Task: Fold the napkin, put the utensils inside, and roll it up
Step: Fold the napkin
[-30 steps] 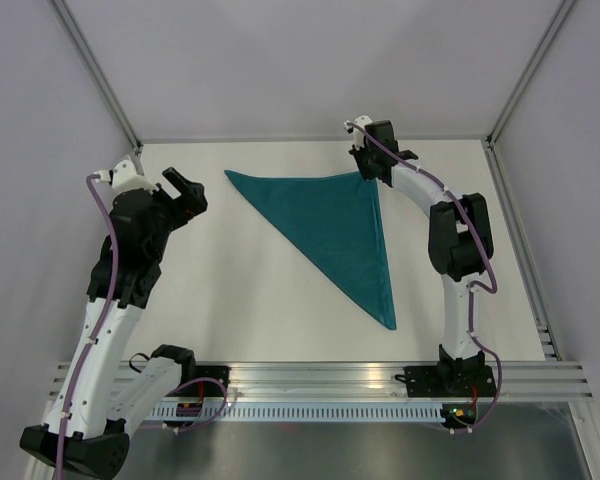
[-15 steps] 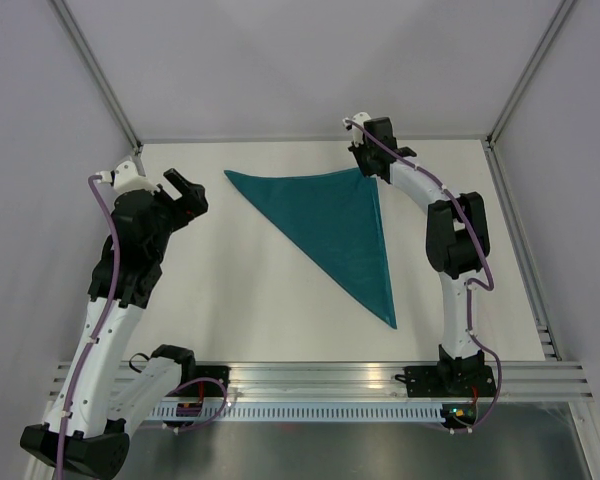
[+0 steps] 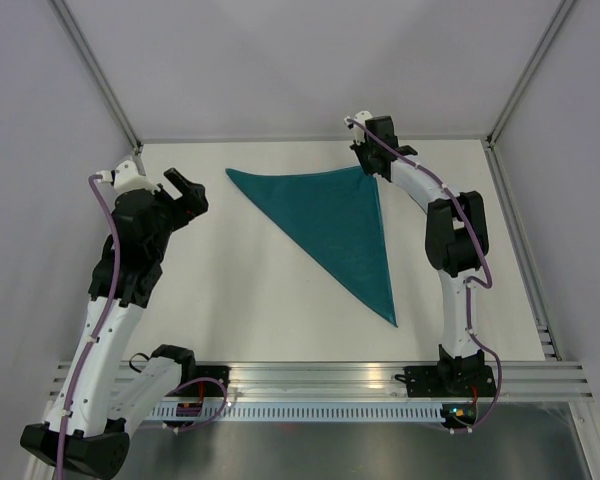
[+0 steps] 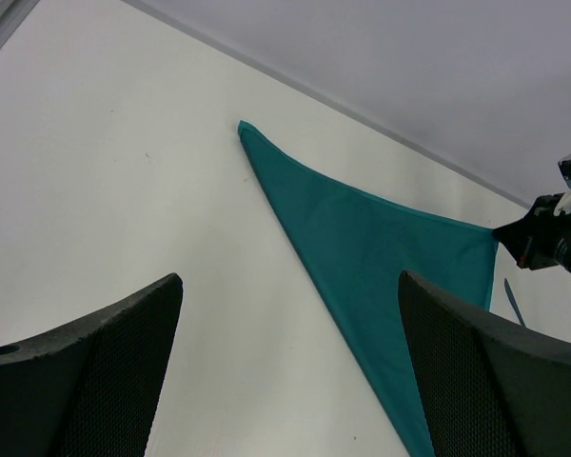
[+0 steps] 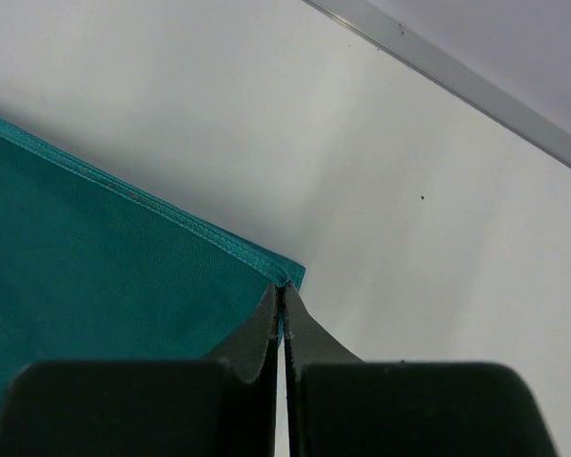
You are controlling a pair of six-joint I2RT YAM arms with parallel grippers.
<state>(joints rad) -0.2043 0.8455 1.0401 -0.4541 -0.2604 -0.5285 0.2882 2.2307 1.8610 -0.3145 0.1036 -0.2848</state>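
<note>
- Top view: you see the thin teal fabric napkin [image 3: 340,225] lying folded into a flat triangle on the white bench [image 3: 240,290]. It sits in the upper middle of the frame, with one long point reaching toward the lower right.
- Your left claw [image 3: 183,190] hangs at the frame's left, spread wide, gripping nothing and well apart from the napkin. Your right claw [image 3: 368,165] sits at the napkin's upper right corner.
- Left wrist view: the dark meshed fingers [image 4: 105,371] stand wide at the lower corners, with the napkin [image 4: 381,248] beyond them. The right claw [image 4: 519,243] touches the napkin's far corner at the right edge.
- Right wrist view: the right claw's [image 5: 281,290] black fingers are pressed together, pinching the napkin's [image 5: 105,257] hemmed corner at mid-frame. The cloth fills the lower left.
</note>
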